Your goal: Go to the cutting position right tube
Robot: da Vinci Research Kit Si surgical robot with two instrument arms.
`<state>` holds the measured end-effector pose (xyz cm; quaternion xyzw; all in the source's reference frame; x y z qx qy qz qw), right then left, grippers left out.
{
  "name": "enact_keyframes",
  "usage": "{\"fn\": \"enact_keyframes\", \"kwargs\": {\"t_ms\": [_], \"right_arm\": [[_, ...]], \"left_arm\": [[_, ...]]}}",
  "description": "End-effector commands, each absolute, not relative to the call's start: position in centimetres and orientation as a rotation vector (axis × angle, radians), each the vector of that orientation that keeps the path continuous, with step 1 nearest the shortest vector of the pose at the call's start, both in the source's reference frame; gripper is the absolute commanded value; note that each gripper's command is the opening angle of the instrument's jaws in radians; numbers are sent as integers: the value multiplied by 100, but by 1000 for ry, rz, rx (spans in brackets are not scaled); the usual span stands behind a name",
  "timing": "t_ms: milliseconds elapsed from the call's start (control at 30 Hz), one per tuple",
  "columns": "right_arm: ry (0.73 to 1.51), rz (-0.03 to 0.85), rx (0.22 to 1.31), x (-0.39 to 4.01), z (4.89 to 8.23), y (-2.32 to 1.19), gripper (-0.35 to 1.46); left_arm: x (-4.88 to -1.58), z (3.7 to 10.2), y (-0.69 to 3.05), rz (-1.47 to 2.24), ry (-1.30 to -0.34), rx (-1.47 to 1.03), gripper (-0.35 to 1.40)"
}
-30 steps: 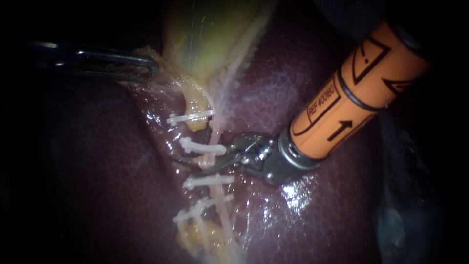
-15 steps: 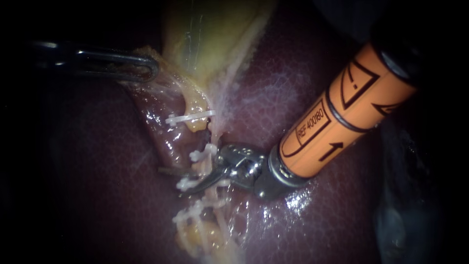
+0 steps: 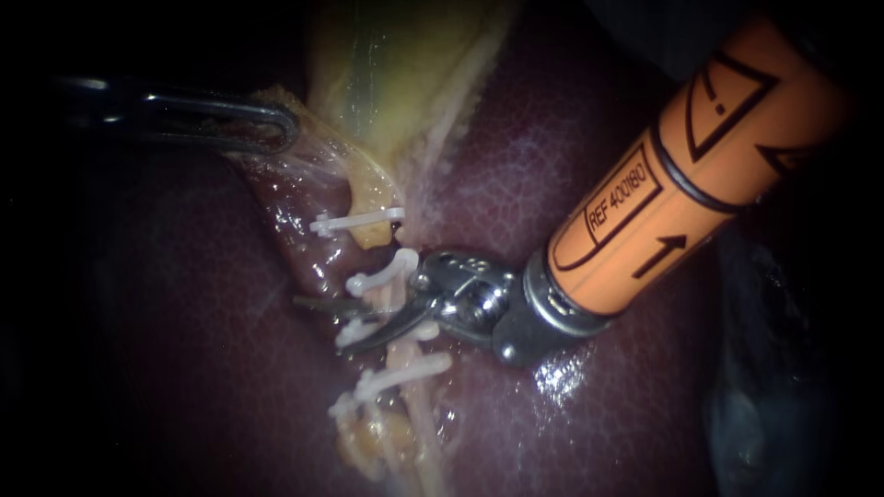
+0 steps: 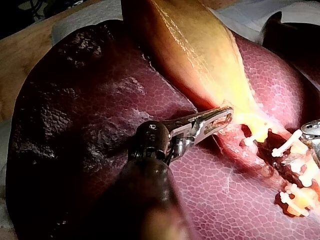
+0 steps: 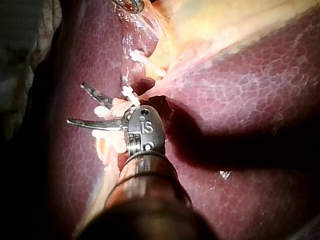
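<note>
1. The left instrument (image 3: 276, 129) came in from the left. Its jaws were closed on the lower edge of the gallbladder (image 3: 396, 74), and thin tissue was drawn taut below them.
2. The right instrument (image 3: 320, 324) came in from the upper right. Its two blades were parted and gripped nothing.
3. The right tube (image 3: 394, 296) ran down over the liver (image 3: 184, 350) below the gallbladder. It lay between the parted blades, close to their hinge.
4. Three white clips (image 3: 382, 273) crossed this tube: one just above the blades, one at the lower blade, one further down.
5. A fourth clip (image 3: 357, 221) sat higher, on a yellow stump (image 3: 370, 236) just left of the tube.
6. The right wrist view showed the same gap between the blades, with tube and clips inside it.
7. The two instruments were well apart.
</note>
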<state>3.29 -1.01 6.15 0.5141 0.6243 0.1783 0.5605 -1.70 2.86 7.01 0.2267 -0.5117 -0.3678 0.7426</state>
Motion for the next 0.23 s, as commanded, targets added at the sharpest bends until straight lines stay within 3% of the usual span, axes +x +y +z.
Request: {"fn": "enact_keyframes", "kwargs": {"t_ms": [33, 233], "right_arm": [[1471, 423, 1209, 329, 617, -102, 118], [1474, 430, 1202, 327, 622, -102, 117]], "left_arm": [[-170, 701, 286, -806, -1122, 497, -35], [-170, 701, 286, -806, -1122, 497, -35]]}}
